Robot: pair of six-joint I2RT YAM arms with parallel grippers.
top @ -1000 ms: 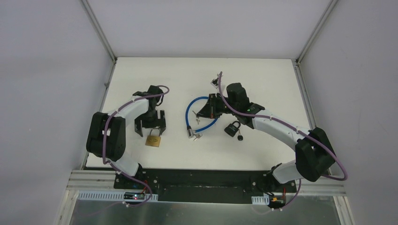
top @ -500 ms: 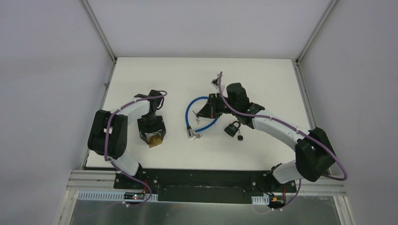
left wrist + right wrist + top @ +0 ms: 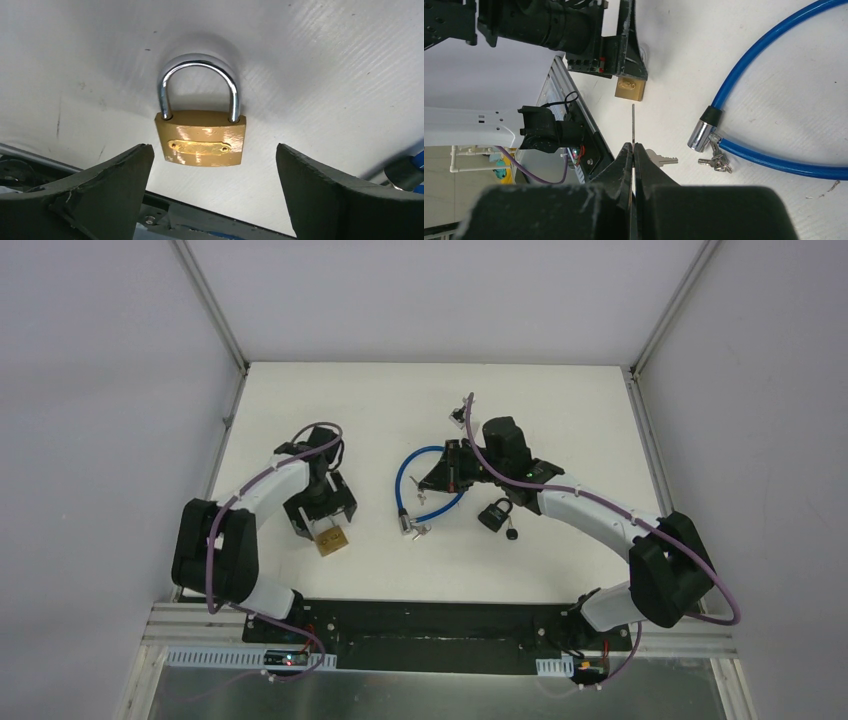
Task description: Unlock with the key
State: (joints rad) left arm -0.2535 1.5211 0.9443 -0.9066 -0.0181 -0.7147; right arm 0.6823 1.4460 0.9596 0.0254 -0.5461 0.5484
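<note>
1. My left fingers (image 3: 115,180) are spread wide and grasp nothing.
2. The brass padlock (image 3: 202,142) lies flat on the white counter (image 3: 400,400), in the gap between those 2 fingers and touching neither.
3. In my left wrist view its steel shackle points away from me and looks seated in the body; the brass body is the nearer end.
4. From above, the brass padlock sits at the near-left of the counter, just past my left fingertips toward the arm bases.
5. My right fingers (image 3: 624,165) are clenched on a key (image 3: 633,122), whose thin blade sticks out edge-on beyond the tips.
6. That key is held above the counter's middle, well apart from the brass padlock.
7. A blue cable lock (image 3: 774,161) and a loose key (image 3: 663,160) lie under my right fingers.
8. A black padlock (image 3: 494,514) lies beside my right arm.
</note>
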